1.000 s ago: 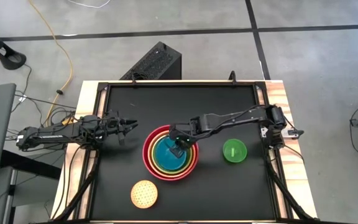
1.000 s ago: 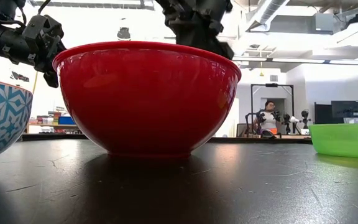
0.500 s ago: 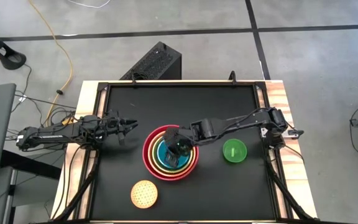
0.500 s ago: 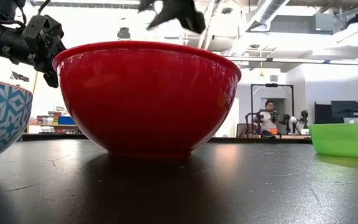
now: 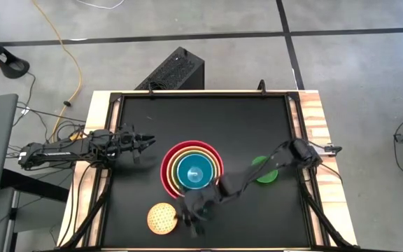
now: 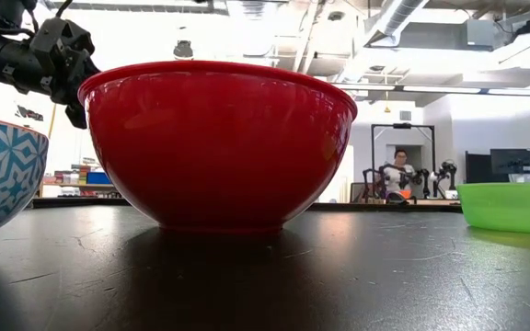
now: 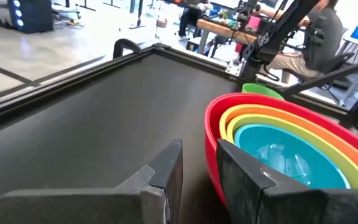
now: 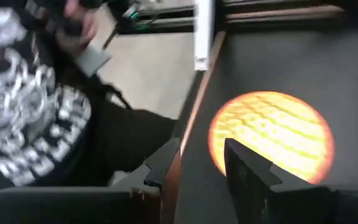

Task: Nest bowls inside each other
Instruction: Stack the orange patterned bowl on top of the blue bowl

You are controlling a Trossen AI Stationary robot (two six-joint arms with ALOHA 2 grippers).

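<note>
Red, orange, olive-green and teal-blue bowls sit nested as one stack (image 5: 191,170) in the table's middle, the red one (image 6: 217,142) resting on its base. The small yellow bowl (image 5: 162,218) stands alone near the front edge, and the bright green bowl (image 5: 266,171) stands right of the stack. My right gripper (image 5: 191,217) hovers open and empty just right of the yellow bowl (image 8: 272,134), blurred in the high view. My left gripper (image 5: 144,142) waits left of the stack (image 7: 278,146), level, open and empty.
A person in a dark printed shirt (image 8: 33,118) stands beyond the table's edge close to my right gripper. My right arm (image 5: 257,175) stretches across part of the green bowl. Bare black tabletop (image 5: 208,115) lies behind the stack.
My right gripper has risen out of the teal bowl in the stack and swung quickly toward the table's near edge, ending beside the yellow bowl; it has rolled and tipped on the way. The stack has stayed in place.
</note>
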